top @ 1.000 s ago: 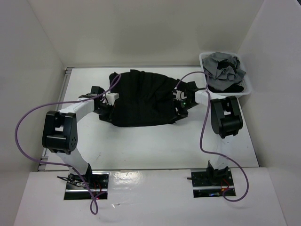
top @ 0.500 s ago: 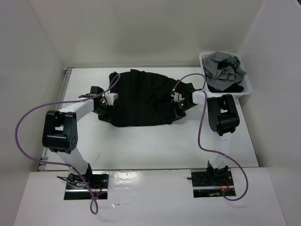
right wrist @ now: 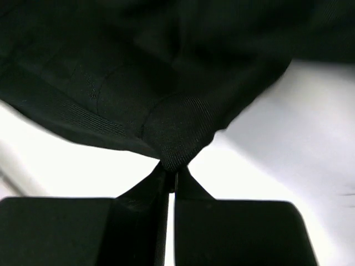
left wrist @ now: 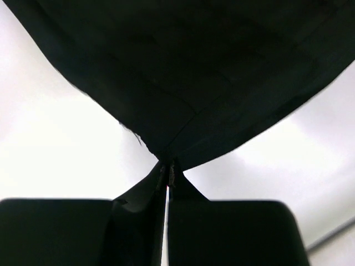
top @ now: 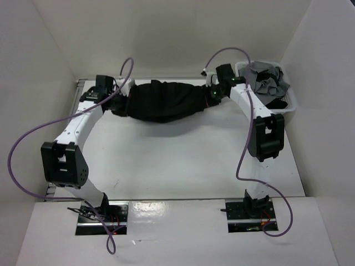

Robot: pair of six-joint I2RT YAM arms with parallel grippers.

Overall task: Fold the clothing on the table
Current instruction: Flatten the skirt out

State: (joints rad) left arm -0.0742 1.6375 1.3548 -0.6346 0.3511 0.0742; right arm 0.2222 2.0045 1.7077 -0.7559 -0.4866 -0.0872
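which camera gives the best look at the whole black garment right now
The top external view: it shows the whole clothing strung between the left hand and right hand at the far end of the table. Each wrist view shows only a pinched corner and nearby fabric.

Robotics laboratory test cell: plain white walls [top: 166, 33] enclose a white table [top: 183, 160]; left arm [top: 62, 163] and right arm [top: 265, 136] are bolted at its near edge, with exposed purple cables [top: 227, 49].

Both arms reach far forward, elbows out. Left hand [top: 117, 95] sits at 11 o'clock and right hand [top: 213, 93] at 1 o'clock, each with jaws pinched tight on the cloth [top: 163, 102].
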